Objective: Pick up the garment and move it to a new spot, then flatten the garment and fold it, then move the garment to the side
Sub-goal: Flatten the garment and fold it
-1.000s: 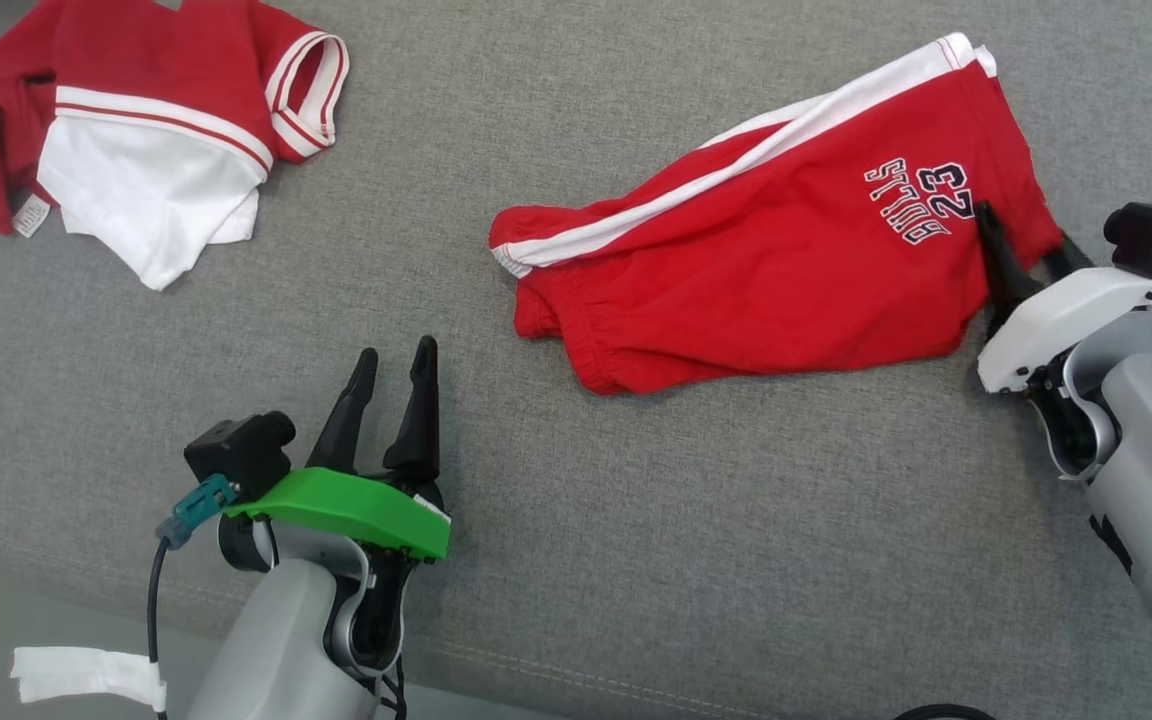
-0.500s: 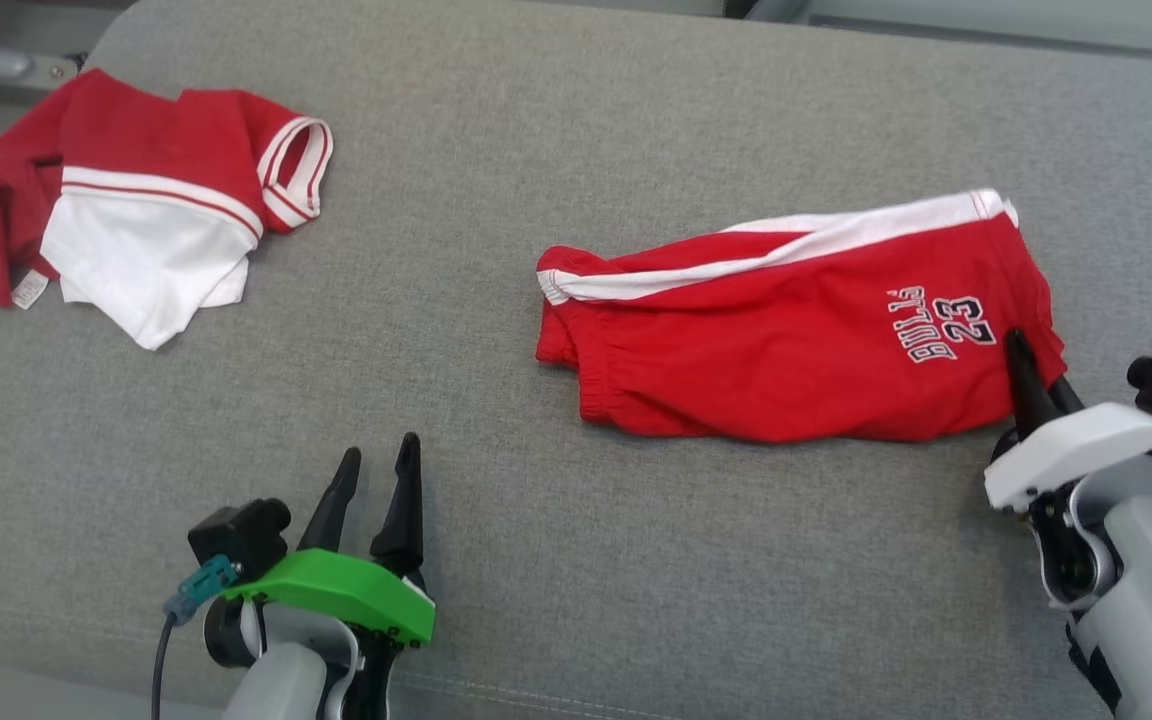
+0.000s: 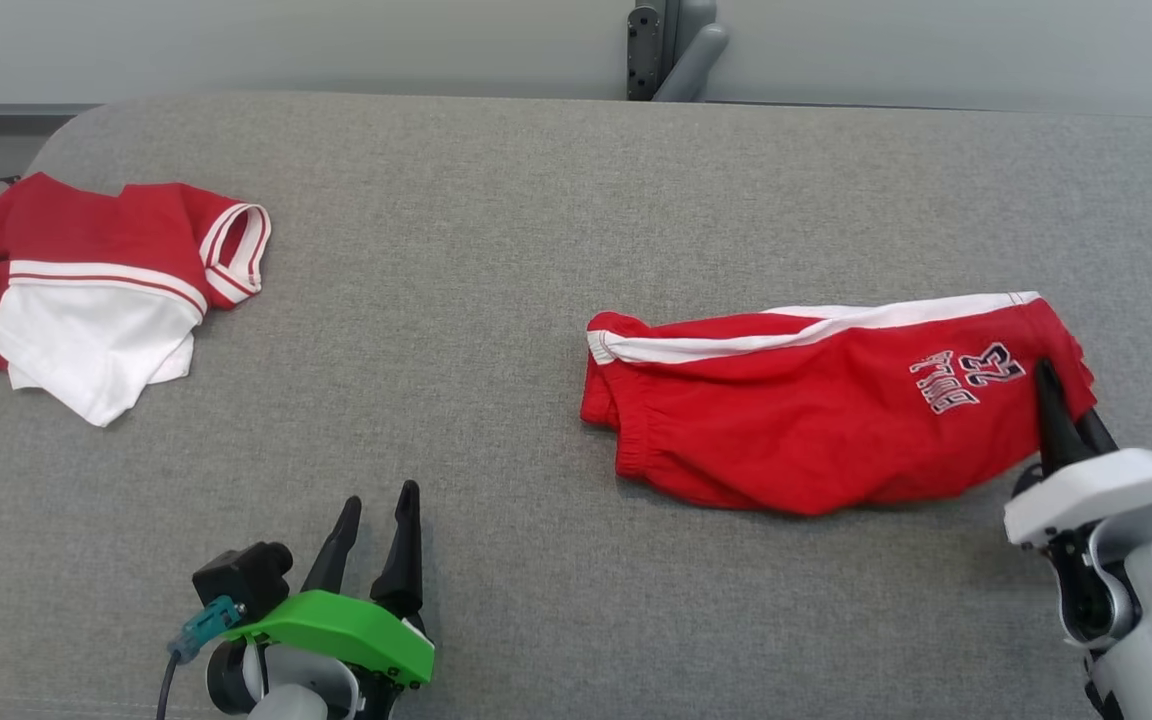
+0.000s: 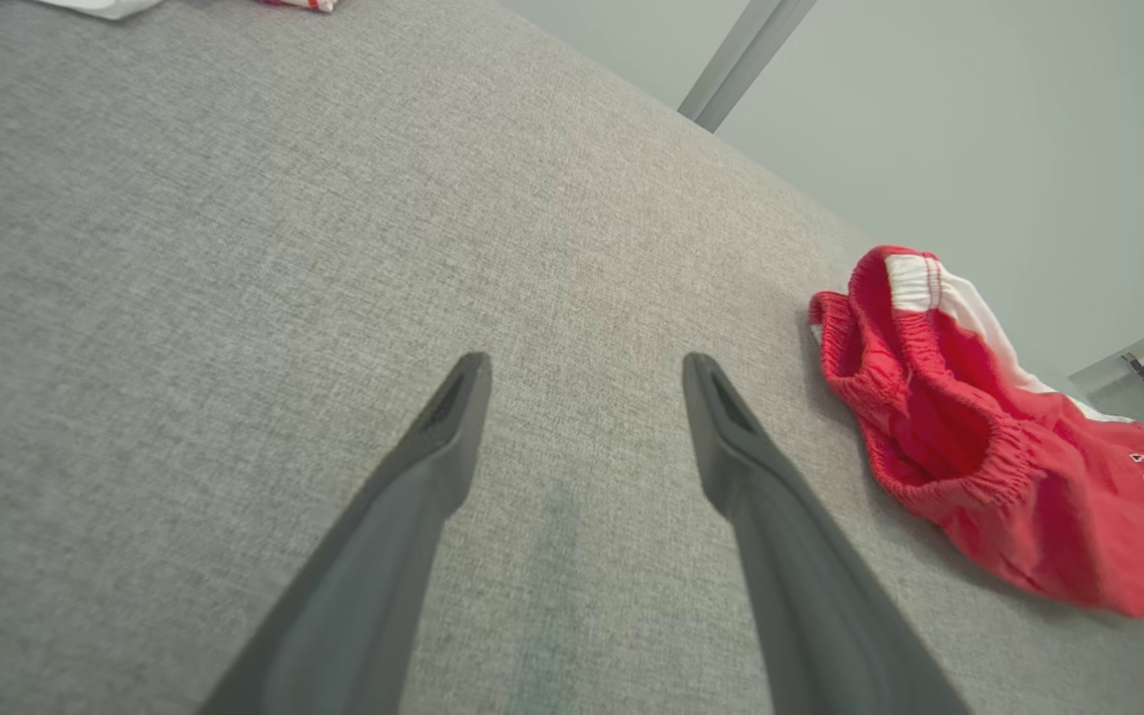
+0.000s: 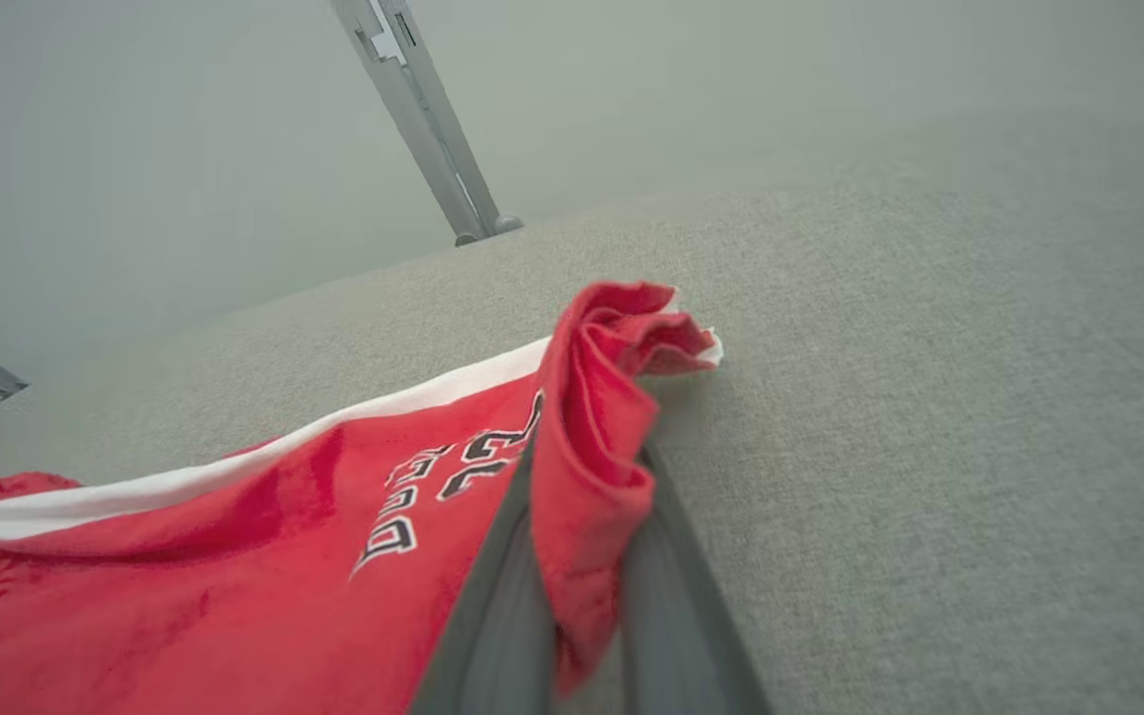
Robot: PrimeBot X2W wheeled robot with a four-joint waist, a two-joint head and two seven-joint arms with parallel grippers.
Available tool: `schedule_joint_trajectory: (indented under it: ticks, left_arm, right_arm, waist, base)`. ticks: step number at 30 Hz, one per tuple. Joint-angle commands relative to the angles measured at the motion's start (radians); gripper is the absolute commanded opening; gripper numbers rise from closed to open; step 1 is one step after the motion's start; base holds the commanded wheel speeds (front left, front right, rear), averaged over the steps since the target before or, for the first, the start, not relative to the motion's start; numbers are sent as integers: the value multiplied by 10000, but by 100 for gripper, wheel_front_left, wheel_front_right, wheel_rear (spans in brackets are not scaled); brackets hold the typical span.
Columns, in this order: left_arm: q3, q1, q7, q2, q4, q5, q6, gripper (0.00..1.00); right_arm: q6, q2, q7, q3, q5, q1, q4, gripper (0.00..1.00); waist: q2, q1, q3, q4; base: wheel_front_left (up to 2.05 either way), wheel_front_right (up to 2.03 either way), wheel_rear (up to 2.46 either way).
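Note:
The garment [image 3: 816,410] is a pair of red shorts with a white side stripe and a printed "23"; it lies at the right of the grey cushion. My right gripper [image 3: 1064,400] is shut on the shorts' leg hem, and in the right wrist view the red cloth [image 5: 587,467] bunches between the two fingers and stands up past them. The elastic waistband end [image 4: 890,387] rests on the cushion to the right of my left gripper [image 4: 582,382]. That left gripper [image 3: 376,510] hovers open over bare fabric near the front edge, holding nothing.
A red and white shirt [image 3: 106,290] lies crumpled at the far left of the grey cushion [image 3: 496,250]. A grey wall and a metal bracket [image 3: 671,45] stand behind the cushion's far edge. Bare fabric stretches between the two garments.
My right gripper has closed on the shorts' leg hem and is pulling that end up and to the right. The head camera tilted up, so the whole scene sits lower in view. The left gripper stays open.

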Motion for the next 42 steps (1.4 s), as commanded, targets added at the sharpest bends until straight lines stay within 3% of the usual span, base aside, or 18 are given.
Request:
schedule_joint_trajectory:
  ticks: [1,6,8,9,11,15,16,17,19,23,33,42]
  left_arm:
    - [0,138,1,39,26,-11,26,100]
    - [44,188,1,39,123,-58,26,100]
    - [35,190,1,37,137,-107,26,100]
    - [-2,201,1,37,155,-170,26,100]
    - [-64,201,1,37,187,-263,26,100]
    - [-80,208,1,37,222,-359,26,100]
    - [-75,211,1,39,238,-377,26,100]
    - [-61,208,1,36,252,-376,26,100]
    - [-12,208,0,37,258,-325,26,100]
    - [174,278,0,36,228,-70,26,100]
    - [826,513,0,37,-266,870,26,100]
    - [1652,952,1,42,-664,1773,26,100]
  right_arm:
    - [-11,36,-30,96,-213,-237,-367,0]
    - [-6,139,-29,1545,-763,-526,-2137,0]
    - [-6,146,-29,2498,-938,-723,-2626,0]
    - [-6,191,-29,3579,-1086,-941,-2844,0]
    - [-6,271,-29,5230,-1154,-1265,-2597,0]
    - [-8,442,208,6848,-943,-1628,-1648,3]
    - [-8,505,260,7081,-851,-1700,-1309,45]
    - [-8,600,237,7203,-724,-1811,-1039,100]
    - [-8,755,143,7324,-469,-1968,-592,100]
    - [-8,764,-7,7111,-205,-2081,-213,100]
    - [-8,570,-26,4027,-756,-922,-1387,100]
    - [-6,1105,-28,1601,-1844,617,-1839,100]
  waist:
    - [0,1,-30,-40]
    - [0,1,-17,90]
    - [0,1,-1,176]
    - [0,1,7,300]
    - [0,1,-3,508]
    - [0,1,6,764]
    - [0,1,11,817]
    - [0,1,22,865]
    - [0,1,40,929]
    - [0,1,46,862]
    - [0,1,-195,183]
    - [0,1,-654,-433]
  base:
    - [0,0,0]
    - [0,0,0]
    - [0,0,0]
    - [0,0,0]
    - [0,0,0]
    - [0,0,0]
    - [0,0,0]
    - [0,0,0]
    - [0,0,0]
    - [0,0,0]
    - [0,0,0]
    - [0,0,0]
